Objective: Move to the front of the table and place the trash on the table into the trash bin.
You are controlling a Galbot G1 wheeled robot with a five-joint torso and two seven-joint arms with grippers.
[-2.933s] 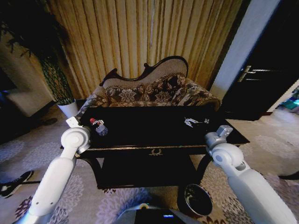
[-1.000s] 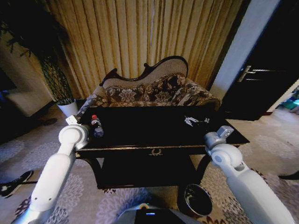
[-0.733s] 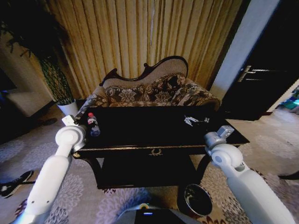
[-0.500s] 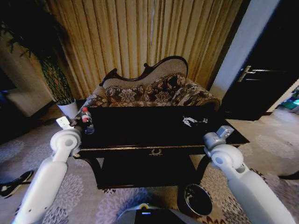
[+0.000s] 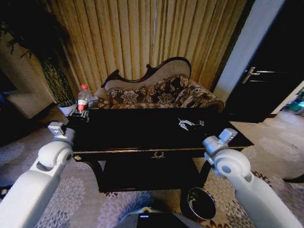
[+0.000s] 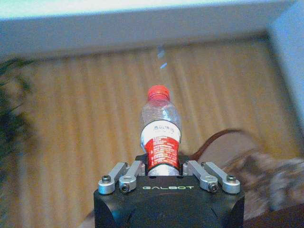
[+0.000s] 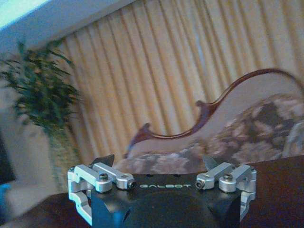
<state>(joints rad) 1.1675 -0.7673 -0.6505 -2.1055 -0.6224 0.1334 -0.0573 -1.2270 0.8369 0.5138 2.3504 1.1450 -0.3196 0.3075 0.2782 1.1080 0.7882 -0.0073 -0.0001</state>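
While the robot already stands at the front of the table (image 5: 142, 153), the clearing itself is only begun. The left gripper (image 5: 80, 114) is clenched on the lower part of the bottle (image 5: 83, 97), a clear one with a red cap and a red and white label, and holds it upright in the air above the table's far left corner, clear of the tabletop. In the left wrist view the bottle (image 6: 160, 133) stands straight up out of the gripper (image 6: 162, 172), pinched at its base between the two fingers. So one piece of trash is picked up but not yet thrown away: the trash bin (image 5: 201, 203) sits on the carpet by the table's front right leg, well apart from the bottle and on the other side of the robot. The right gripper (image 7: 162, 178) is spread wide with nothing between its fingers, and is moving above the right part of the table. By my reckoning less than half of the job is done: the bottle has to reach the bin.
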